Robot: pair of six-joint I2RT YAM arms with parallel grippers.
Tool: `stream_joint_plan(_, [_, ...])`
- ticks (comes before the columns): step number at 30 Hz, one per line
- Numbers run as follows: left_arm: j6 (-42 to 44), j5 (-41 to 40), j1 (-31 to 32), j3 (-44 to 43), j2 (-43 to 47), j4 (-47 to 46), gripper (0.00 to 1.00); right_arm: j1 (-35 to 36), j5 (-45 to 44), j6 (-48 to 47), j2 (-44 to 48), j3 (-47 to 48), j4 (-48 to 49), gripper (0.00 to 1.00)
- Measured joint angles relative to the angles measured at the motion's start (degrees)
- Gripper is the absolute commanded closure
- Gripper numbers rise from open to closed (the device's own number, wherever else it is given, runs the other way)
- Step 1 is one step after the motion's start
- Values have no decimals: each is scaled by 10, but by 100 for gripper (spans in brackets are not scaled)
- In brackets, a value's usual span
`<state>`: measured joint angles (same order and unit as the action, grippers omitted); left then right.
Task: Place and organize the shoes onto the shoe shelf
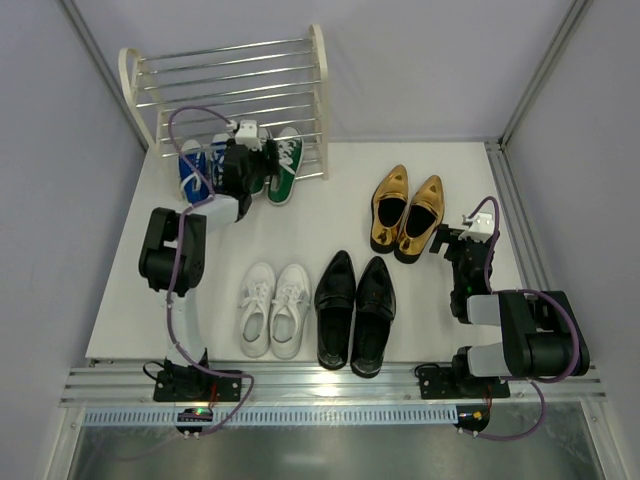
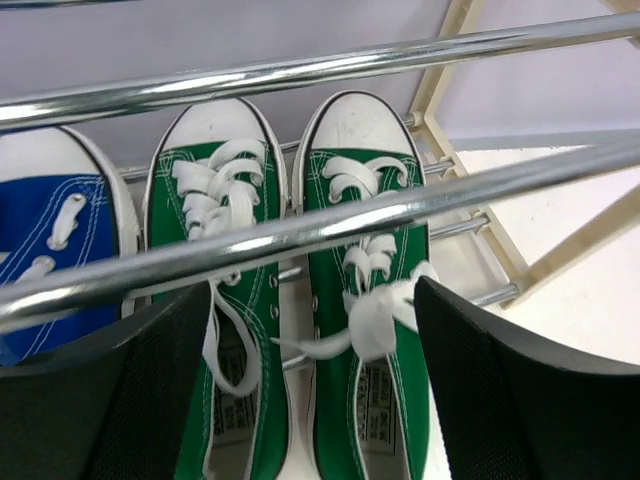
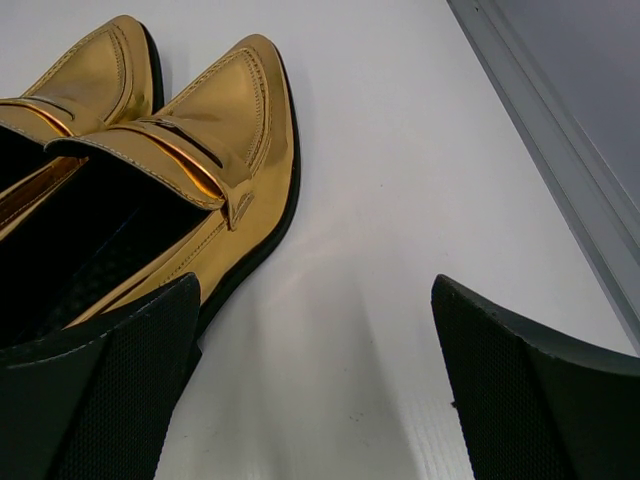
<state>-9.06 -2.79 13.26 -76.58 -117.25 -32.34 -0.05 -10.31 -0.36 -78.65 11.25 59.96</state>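
We see the green sneakers (image 1: 284,160) lying side by side on the bottom tier of the shoe shelf (image 1: 320,70), toes pushed in under its chrome rods and heels toward us, with the blue sneakers (image 1: 193,165) just beside them on the same tier. The left fingers (image 2: 110,400) are spread wide at the heel end of the green pair, one on each outer side, and pinch nothing. We judge that pair to be set down.

Three pairs wait on the tabletop (image 1: 420,320) in front of the shelf: the gold shoes (image 1: 408,212) off its right end, and the white sneakers (image 1: 273,308) and black loafers (image 1: 355,310) further out.

The right fingers (image 3: 520,390) are also spread and empty. They sit low by the heels of the gold pair, which lies to their left with its long axis running toes-first toward the back wall the shelf stands against. One finger is just beside the nearer shoe; we cannot tell if it touches. The right arm is plainly the nearer one, so we would expect it to shift left to straddle that shoe.
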Motion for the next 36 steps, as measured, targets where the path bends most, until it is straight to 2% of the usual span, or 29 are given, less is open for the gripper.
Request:
stream_joint_plan(5, [6,13,-2,70,97,30,17,0,0,0,0,0,0,3])
stream_joint_plan(11, [49,70,-3,96,271,180,16,0,0,0,0,0,0,3])
stream_joint_plan(16, [60,95,-3,98,375,313,15,0,0,0,0,0,0,3])
stream_joint_plan(19, [32,100,-3,103,407,363,11,0,0,0,0,0,0,3])
stream_joint_plan(20, [18,101,-3,107,417,376,1,0,0,0,0,0,0,3])
stream_joint_plan(27, [-101,88,0,151,458,389,0,0,0,0,0,0,0,2])
stream_joint_plan(28, [-112,83,2,163,459,383,2,0,0,0,0,0,0,2])
stream_joint_plan(29, [-119,82,3,172,460,380,15,0,0,0,0,0,0,3])
stream_joint_plan(31, [-146,65,9,191,456,378,30,0,0,0,0,0,0,3])
stream_joint_plan(32, [-157,56,13,195,451,379,43,0,0,0,0,0,0,3])
stream_joint_plan(34, [-185,42,19,193,426,377,44,0,0,0,0,0,0,3])
stream_joint_plan(36, [-209,33,25,160,369,390,36,0,0,0,0,0,0,3])
